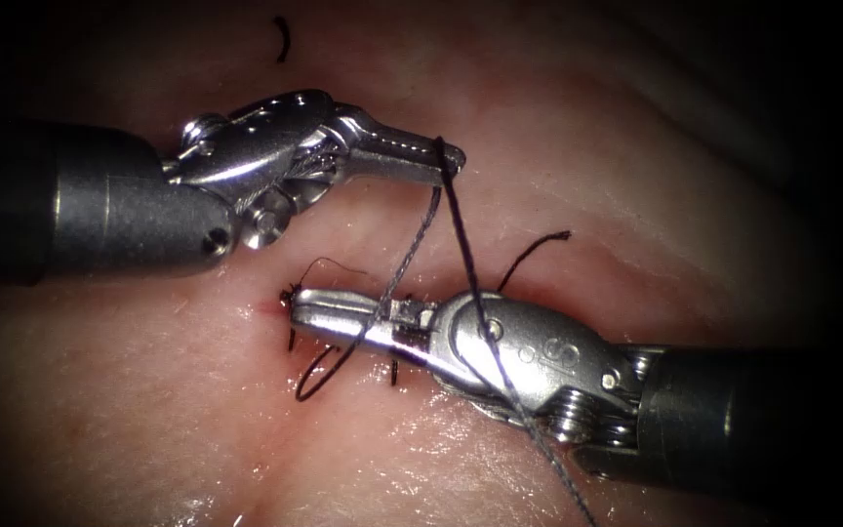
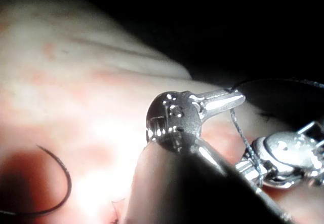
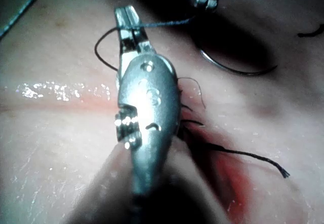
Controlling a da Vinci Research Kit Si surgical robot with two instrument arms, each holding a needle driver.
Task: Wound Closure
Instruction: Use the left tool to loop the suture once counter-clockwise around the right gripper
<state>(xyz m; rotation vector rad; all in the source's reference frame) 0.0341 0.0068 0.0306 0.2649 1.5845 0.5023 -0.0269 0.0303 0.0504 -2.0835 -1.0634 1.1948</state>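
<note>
The tissue [image 1: 636,195] is looking pale pink, soft and wet, with shiny spots on it. The cut [image 1: 363,312] is running across the middle of the tissue, with small dark stitches crossing it and a little red fluid [image 1: 267,308] sitting at its left end. In the right wrist view more red fluid [image 3: 235,181] is showing along the cut.

The left tool [image 1: 446,166] is made of bright, smooth metal on a dull grey shaft. It is reaching in over the tissue above the cut. Its two thin jaws are pressed together on the thread [image 1: 461,229], right at their tips. The thread is dark grey, thin and twisted like tiny rope. From the left tool's tips it is dropping down in two strands. One strand is crossing over the right tool [image 1: 300,304] and running on toward the bottom edge of the tissue. The other is coming down to the right tool's jaws.

The right tool is shiny and rounded, and it is lying low along the cut with its tips pointing left. Its jaws are closed, with the thread looped around them, not gripped between them.

The needle [image 2: 61,173] is a thin, dark, curved wire. It is lying loose on the tissue, away from the cut, and neither tool is holding it. It is not stuck in the tissue. A short cut end of thread [image 1: 534,254] is poking up from the cut near the right tool.
</note>
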